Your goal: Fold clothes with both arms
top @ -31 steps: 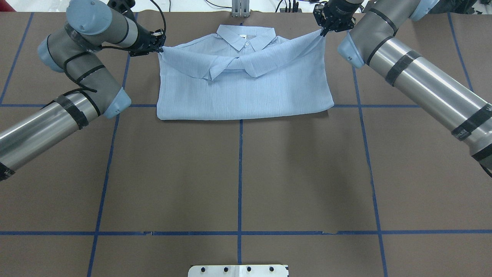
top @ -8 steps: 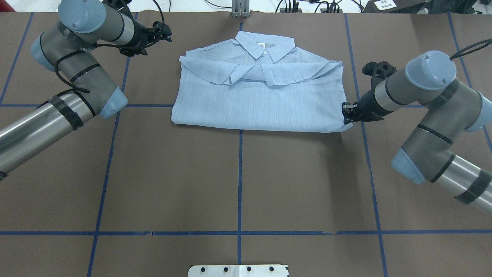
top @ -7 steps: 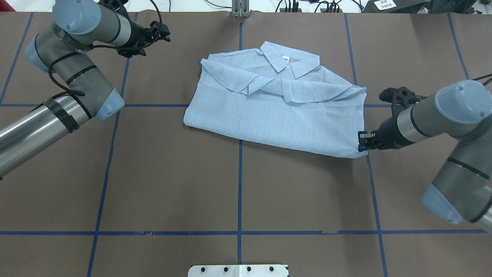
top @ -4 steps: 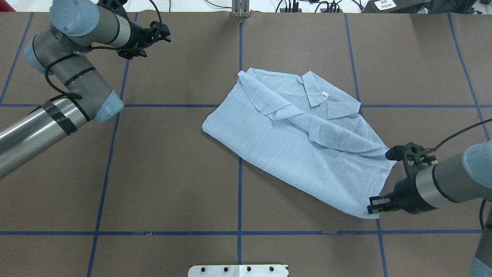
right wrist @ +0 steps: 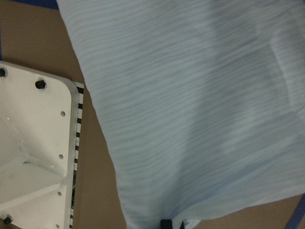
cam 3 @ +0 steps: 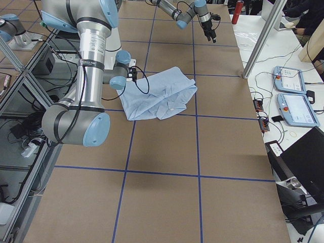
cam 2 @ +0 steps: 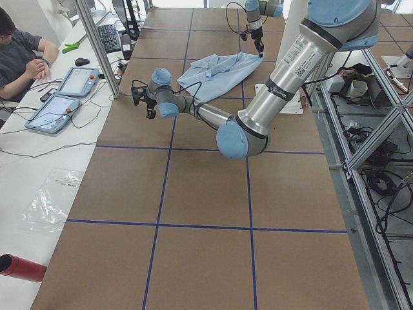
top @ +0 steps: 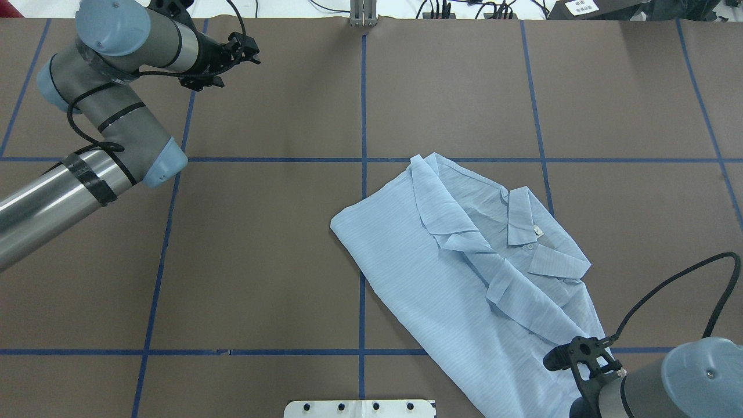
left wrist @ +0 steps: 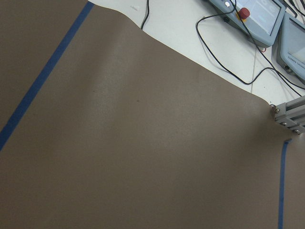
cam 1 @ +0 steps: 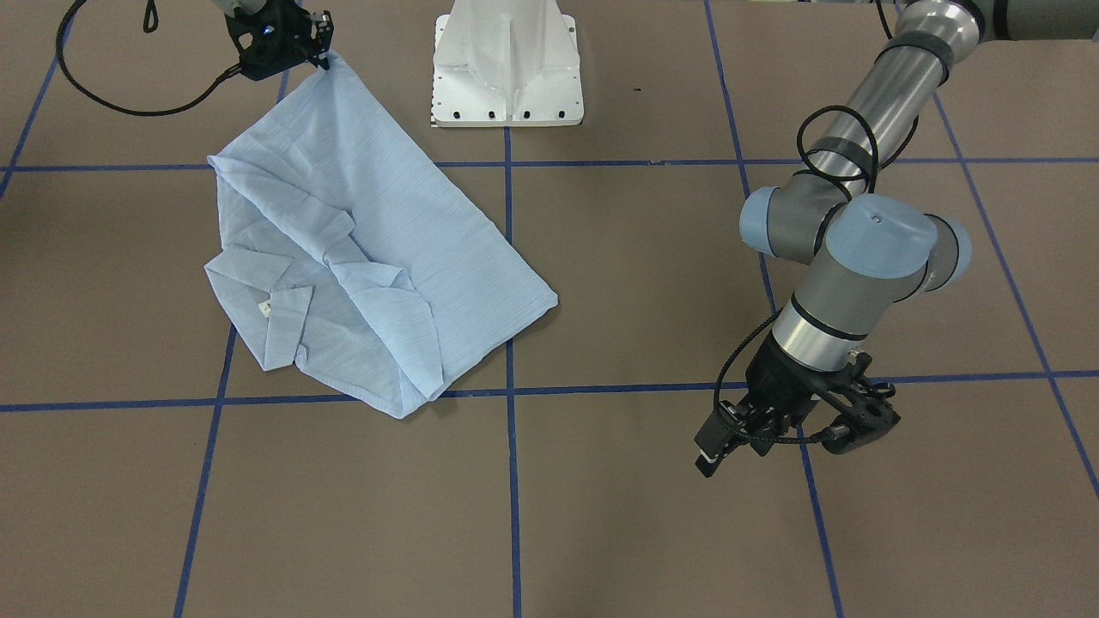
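Black and two-fingered, the right gripper [cam 1: 324,54] is clamped on one hem corner of the thin light-blue striped button-front shirt [cam 1: 386,257]. It holds that corner just beside the white pedestal base [cam 1: 506,60], at the near edge of the table. In the right wrist view one dark fingertip [right wrist: 166,223] shows under the gathered cloth. From the pinched corner the shirt spreads out diagonally over the right half of the table. It is folded, with both sleeves out of sight. The collar is uppermost and lies at the shirt's right side. The far hem corner rests close to the centre line.

The left gripper [top: 248,49] hangs over the far left part of the table, jaws apart and holding nothing, well apart from the shirt. Its grey metal left arm [top: 87,168] reaches in from the left.

The brown paper-covered table [cam 1: 644,283] is marked into squares by blue tape lines [cam 1: 510,481]. Beyond its far edge stands a white bench with two grey teach pendants [cam 2: 77,81]. A seated operator in a dark shirt [cam 2: 19,48] is there too. A red cylinder [cam 2: 22,267] lies at the bench's left end.
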Available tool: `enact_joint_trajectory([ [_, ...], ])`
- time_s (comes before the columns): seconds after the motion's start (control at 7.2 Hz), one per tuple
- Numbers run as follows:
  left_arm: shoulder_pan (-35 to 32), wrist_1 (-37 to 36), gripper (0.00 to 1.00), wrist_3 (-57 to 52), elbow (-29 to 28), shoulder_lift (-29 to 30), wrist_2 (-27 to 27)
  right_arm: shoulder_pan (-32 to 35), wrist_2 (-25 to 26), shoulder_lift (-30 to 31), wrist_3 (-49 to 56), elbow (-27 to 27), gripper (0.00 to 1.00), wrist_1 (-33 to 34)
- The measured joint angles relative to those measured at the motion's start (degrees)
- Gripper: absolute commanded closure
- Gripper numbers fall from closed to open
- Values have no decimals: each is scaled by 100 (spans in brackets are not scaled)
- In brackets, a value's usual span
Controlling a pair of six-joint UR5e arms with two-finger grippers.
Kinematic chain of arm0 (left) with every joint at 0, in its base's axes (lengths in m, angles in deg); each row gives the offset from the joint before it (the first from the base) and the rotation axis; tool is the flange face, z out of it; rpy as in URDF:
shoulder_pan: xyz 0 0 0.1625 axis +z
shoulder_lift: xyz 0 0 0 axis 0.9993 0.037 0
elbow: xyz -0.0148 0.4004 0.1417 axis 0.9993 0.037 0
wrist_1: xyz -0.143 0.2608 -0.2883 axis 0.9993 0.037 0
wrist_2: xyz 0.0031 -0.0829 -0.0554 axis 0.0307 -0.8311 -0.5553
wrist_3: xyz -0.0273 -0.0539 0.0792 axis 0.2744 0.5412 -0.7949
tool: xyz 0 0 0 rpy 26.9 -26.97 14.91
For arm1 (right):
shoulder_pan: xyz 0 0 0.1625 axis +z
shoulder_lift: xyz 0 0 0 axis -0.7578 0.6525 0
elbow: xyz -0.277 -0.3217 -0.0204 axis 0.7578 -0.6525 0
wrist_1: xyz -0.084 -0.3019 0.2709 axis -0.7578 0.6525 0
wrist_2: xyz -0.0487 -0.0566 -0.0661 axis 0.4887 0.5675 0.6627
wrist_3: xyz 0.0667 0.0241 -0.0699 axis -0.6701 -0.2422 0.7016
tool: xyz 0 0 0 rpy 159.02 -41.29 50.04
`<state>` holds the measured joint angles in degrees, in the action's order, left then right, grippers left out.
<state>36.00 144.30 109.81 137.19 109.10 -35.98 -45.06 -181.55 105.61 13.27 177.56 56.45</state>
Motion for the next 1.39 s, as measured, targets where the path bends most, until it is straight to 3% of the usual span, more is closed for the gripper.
enact_joint_trajectory([
  [0.14, 48, -5, 1, 3, 108, -19, -19, 131, 62, -94, -35, -12, 0, 0],
  [0.42, 447, -364, 1, 17, 682, -107, -64, 999, 63, -415, -45, -68, 0, -2],
  [0.69, 1167, -1511, 3, 356, 1743, -140, -49, 1990, -79, -752, -28, -92, 0, -8],
  [0.83, 1569, -1807, 4, 803, 2009, -124, 28, 2415, -164, -850, 0, -136, 0, -8],
  [1.11, 2341, -1992, 6, 1318, 2023, -89, 485, 2881, -199, -1073, 37, -419, 0, -9],
  [1.39, 2558, -2018, 8, 1385, 1688, -10, 696, 2985, -194, -1323, 36, -635, 0, -9],
])
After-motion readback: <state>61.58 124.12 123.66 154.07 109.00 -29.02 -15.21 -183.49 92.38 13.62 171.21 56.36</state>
